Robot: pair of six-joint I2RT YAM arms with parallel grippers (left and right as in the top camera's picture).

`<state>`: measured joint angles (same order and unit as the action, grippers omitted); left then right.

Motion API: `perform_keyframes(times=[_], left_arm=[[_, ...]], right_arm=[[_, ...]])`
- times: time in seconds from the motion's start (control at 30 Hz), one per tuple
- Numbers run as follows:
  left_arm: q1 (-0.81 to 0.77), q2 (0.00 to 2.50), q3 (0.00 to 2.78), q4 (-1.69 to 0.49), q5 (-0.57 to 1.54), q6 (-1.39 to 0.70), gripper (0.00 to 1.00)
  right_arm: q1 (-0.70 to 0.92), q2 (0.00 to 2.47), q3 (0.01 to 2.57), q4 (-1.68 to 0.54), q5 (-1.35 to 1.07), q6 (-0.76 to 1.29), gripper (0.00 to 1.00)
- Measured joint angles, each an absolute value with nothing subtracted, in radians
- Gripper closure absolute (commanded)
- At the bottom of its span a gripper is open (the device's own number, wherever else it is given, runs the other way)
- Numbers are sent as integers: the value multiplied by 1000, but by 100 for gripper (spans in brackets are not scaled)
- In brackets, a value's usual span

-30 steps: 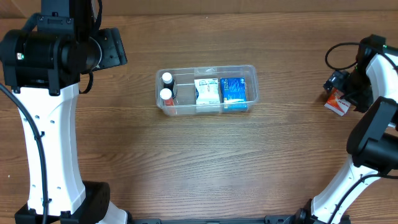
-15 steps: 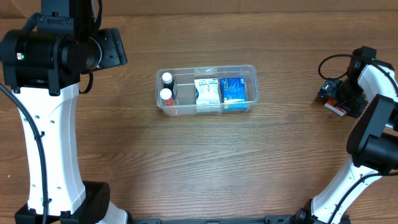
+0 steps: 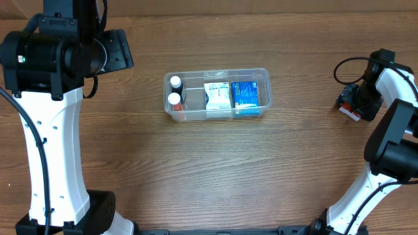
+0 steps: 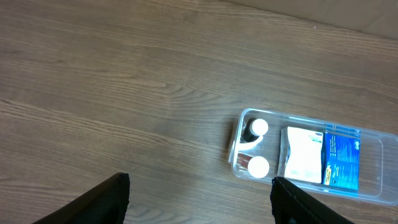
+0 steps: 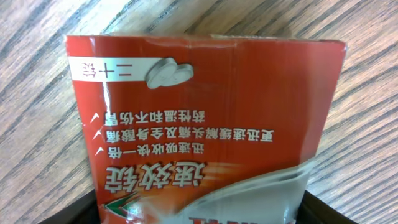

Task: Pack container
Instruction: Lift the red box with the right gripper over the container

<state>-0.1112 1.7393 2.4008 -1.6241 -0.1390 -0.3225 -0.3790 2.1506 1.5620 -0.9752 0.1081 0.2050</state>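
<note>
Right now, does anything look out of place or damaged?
Only the red box stands out: it is far right of the container, outside it, at the right gripper. Inside the container, nothing looks spilled or tipped.

One container (image 3: 194, 103), two white-capped bottles (image 3: 175, 81), one white packet (image 3: 217, 95), one blue box (image 3: 244, 96) and one red box (image 5: 205, 124).

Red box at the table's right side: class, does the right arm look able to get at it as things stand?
Probably yes. The right gripper hangs directly over the red box, which fills the right wrist view; nothing lies between them.
</note>
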Motion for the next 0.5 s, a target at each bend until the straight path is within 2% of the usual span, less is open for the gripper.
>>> perform_keyframes(times=[0.37, 0.5], left_arm=[[-111, 1740, 2401, -1624, -139, -322, 22], [-111, 1739, 2401, -1624, -139, -322, 22]], right_arm=[[-361, 2127, 1565, -1046, 38, 205, 30], [-273, 2020, 1584, -1066, 17, 204, 30]])
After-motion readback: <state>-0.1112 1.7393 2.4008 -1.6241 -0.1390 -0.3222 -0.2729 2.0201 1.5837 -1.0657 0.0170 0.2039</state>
